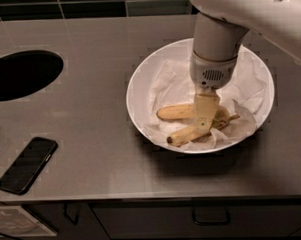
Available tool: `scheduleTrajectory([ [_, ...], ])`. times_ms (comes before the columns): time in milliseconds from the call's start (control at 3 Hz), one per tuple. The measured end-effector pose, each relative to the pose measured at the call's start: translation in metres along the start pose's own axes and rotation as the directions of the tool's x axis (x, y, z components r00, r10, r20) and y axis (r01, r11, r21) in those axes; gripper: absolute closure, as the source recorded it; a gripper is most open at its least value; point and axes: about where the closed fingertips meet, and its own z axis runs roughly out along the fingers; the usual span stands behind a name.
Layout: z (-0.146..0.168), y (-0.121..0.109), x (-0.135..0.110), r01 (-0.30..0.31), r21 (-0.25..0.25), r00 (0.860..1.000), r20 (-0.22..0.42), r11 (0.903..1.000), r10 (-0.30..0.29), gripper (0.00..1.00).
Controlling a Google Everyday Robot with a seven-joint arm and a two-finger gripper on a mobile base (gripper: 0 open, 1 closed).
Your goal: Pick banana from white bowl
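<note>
The gripper (pixel 206 127) hangs straight down inside the white bowl (pixel 132 93), right over the spot where the two bananas meet. Honestly, I can't tell how far open it is or whether it's got hold of anything, because from here it's just one pale slab in front of the fruit. The banana (pixel 175 112) we want is the plump one. What shows of it sticks out from the gripper toward the left edge of the worktop (pixel 90 124), long axis pretty much parallel to the front edge, blunt end pointing left. Its stem end is hidden behind the gripper, so I'd only guess the gripper sits nearer that right-hand end. The slimmer banana (pixel 186 135) lies just in front of it, angled front-left to back-right, dark tip toward the front edge and thin stem poking out on the right. They look like they touch under the gripper, but that bit's covered. I reckon the grab has to close across the plump one without catching the slim one. Both lie on crumpled paper (pixel 164 81) in the bowl, over toward the right edge. The arm (pixel 245 7) is cut off at the top right. Well apart, a phone (pixel 27 165) lies near the front-left corner and a dark round hole (pixel 21 75) sits by the left edge.
</note>
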Motion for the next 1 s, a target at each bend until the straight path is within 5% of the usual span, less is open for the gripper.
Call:
scheduleTrajectory([
  [1000, 0.0032, -0.0014, -0.005, 0.038, -0.035, 0.999, -0.024, 0.9987, -0.039, 0.94],
])
